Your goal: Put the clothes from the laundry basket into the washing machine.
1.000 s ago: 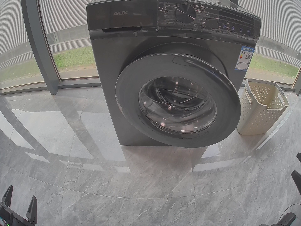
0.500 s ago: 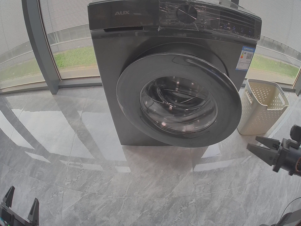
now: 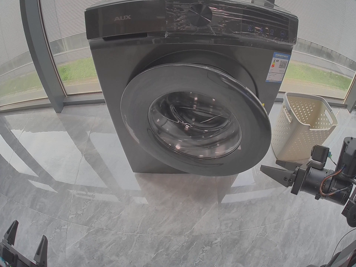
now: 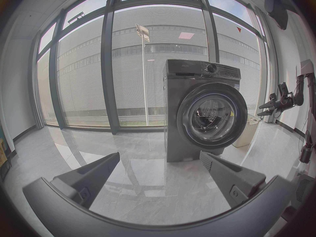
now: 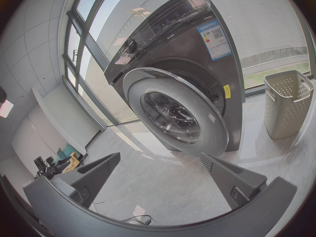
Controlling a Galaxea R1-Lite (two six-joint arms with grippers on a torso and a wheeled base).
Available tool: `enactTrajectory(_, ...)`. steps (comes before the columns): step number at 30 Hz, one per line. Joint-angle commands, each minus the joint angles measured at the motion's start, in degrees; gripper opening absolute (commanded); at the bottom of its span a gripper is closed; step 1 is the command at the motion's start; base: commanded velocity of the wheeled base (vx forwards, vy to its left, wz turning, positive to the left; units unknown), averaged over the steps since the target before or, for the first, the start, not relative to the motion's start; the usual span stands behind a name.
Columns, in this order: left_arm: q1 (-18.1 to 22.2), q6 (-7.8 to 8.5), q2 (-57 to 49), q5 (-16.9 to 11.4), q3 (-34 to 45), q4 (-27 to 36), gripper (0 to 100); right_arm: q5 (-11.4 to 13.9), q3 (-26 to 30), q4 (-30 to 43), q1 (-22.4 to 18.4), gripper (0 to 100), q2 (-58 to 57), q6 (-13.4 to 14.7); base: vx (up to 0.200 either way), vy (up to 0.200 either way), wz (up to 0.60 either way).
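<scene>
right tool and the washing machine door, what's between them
Nothing: head view shows the gap between right tool and washing machine door bare, only grey floor beneath.

The right hand [image 3: 270, 164] comes in from the 3 o'clock edge of the head view. A second ago only dark tips show there, and half a second ago the hand is clear of the edge. Now it reaches farther toward 9 o'clock, fingers apart, in front of the laundry basket [image 3: 304, 130]. The head camera turns too, so the washing machine [image 3: 109, 93] and the rest of the scene slide slightly toward 9 o'clock.
</scene>
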Motion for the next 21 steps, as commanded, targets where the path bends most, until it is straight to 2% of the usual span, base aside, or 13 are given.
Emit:
enactTrajectory(1,0.0,-0.03,-0.7,0.1,1.0,0.0,100,0.1,0.0,0.0,0.7,100,1.4,-0.3,0.200,0.000,0.00)
enactTrajectory(7,0.0,-0.30,-0.7,0.1,1.0,0.0,100,0.1,-0.3,-0.1,2.7,100,1.4,-2.0,0.200,0.000,0.00)
enactTrajectory(13,0.0,-0.30,-0.7,0.1,1.0,0.0,100,0.1,-1.7,0.0,3.1,100,1.7,-1.9,0.200,0.000,0.00)
enactTrajectory(19,0.0,-0.21,-0.7,0.2,1.0,0.1,100,-0.3,-3.7,-0.8,2.5,100,3.9,-1.8,0.000,0.000,0.00)
enactTrajectory(21,0.0,-0.21,-0.7,0.2,1.0,0.1,100,-1.5,-4.2,-2.1,2.4,100,4.5,-2.0,0.000,0.000,0.00)
